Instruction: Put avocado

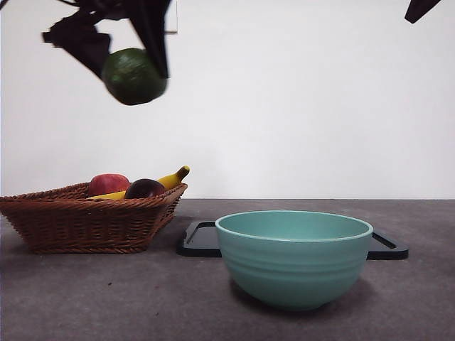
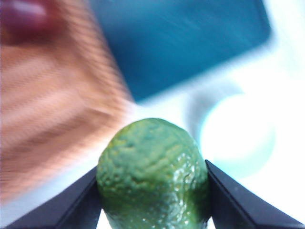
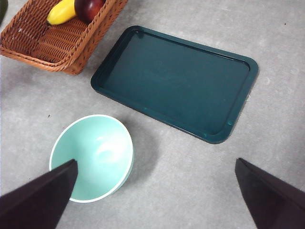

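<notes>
The avocado (image 1: 134, 76) is dull dark green and rounded. My left gripper (image 1: 131, 67) is shut on it and holds it high in the air above the wicker basket (image 1: 85, 224) at the left. In the left wrist view the avocado (image 2: 153, 174) sits between the two black jaws, with the scene below blurred. My right gripper (image 3: 155, 195) is open and empty, high over the table above the mint-green bowl (image 3: 90, 157) and the dark tray (image 3: 176, 81); in the front view it shows only as a black tip (image 1: 421, 8) at the top right.
The basket holds a red apple (image 1: 107, 184), a dark maroon fruit (image 1: 144, 188) and a banana (image 1: 170, 178). The bowl (image 1: 293, 256) stands near the front, with the tray (image 1: 387, 246) flat behind it.
</notes>
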Controlling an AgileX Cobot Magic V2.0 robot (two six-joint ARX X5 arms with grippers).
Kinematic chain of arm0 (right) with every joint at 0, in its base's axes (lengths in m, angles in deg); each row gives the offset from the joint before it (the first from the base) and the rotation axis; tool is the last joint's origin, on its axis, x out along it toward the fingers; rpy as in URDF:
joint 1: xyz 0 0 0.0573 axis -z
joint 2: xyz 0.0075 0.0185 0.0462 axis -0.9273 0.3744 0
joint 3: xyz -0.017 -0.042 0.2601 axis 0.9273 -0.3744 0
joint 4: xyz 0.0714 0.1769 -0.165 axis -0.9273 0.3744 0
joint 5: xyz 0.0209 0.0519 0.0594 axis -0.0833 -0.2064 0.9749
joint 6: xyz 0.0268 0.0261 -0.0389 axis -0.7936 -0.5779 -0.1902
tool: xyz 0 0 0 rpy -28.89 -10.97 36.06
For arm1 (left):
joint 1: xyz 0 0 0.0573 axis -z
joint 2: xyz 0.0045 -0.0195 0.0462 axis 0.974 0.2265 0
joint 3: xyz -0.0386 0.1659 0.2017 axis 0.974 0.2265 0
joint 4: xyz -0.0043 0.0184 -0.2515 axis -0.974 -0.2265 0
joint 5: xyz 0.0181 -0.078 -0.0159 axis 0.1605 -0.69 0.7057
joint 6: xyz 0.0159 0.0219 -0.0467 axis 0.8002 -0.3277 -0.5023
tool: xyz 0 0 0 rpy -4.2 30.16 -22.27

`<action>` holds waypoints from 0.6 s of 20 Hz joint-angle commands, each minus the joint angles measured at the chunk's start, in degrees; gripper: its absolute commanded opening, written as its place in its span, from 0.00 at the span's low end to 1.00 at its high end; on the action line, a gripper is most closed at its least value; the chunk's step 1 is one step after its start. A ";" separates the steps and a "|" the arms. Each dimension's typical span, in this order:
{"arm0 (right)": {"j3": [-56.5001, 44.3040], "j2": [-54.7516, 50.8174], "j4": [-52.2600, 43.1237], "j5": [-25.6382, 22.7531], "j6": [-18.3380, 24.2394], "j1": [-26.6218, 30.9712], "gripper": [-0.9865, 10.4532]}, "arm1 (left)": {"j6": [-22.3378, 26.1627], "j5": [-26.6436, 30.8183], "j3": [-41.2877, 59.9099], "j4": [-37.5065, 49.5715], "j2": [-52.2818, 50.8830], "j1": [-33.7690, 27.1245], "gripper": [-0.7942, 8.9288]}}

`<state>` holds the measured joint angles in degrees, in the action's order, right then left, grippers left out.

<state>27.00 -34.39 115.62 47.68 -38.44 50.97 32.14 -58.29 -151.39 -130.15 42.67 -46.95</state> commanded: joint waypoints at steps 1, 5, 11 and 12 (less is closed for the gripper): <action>1.03 0.22 -0.55 0.04 0.42 -0.31 0.60 | 0.50 -0.17 -0.70 -0.15 0.44 4.63 0.30; 1.03 0.22 -0.55 0.07 0.42 -0.31 0.60 | 0.04 -0.13 0.17 3.13 1.07 11.37 0.30; 1.03 0.22 -0.57 0.07 0.42 -0.31 0.60 | -2.16 -0.15 0.22 5.66 6.91 16.72 0.30; 1.03 0.22 -0.57 0.04 0.42 -0.31 0.60 | -2.16 -0.15 0.22 6.25 8.17 17.49 0.30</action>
<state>27.00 -34.39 115.62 47.68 -38.44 50.97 30.52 -58.29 -150.41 -124.14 50.06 -30.06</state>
